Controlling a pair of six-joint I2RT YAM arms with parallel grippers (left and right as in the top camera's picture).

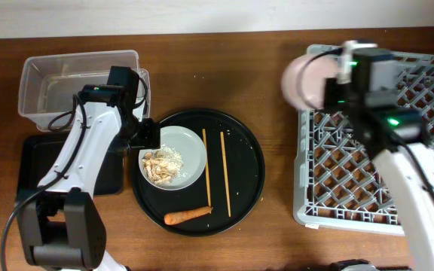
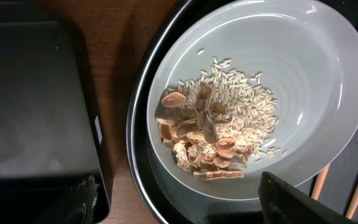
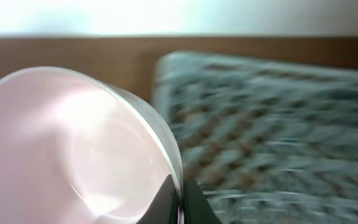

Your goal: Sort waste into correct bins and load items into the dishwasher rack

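Observation:
The pale green-white plate [image 1: 191,147] lies on the round black serving tray [image 1: 247,173] and holds rice and beige food scraps [image 1: 159,167]. My left gripper [image 1: 143,137] is open at the plate's left rim. In the left wrist view its fingers [image 2: 185,208] span the rim of the plate [image 2: 303,81], below the scraps [image 2: 210,137]. Two chopsticks [image 1: 215,169] and the carrot [image 1: 187,216] lie on the serving tray. My right gripper [image 1: 331,84] is shut on the rim of the pale pink bowl [image 1: 305,81], held in the air at the far left corner of the grey rack [image 1: 368,173]. The right wrist view shows the fingers [image 3: 182,196] pinching the bowl [image 3: 61,143]. Wrapper, tissue and cup are out of view.
The clear tub [image 1: 74,86] stands at the far left. The flat black tray [image 1: 40,162] lies just in front of it, beside the serving tray, and also shows in the left wrist view [image 2: 30,93]. The rack [image 3: 278,112] is blurred in the right wrist view.

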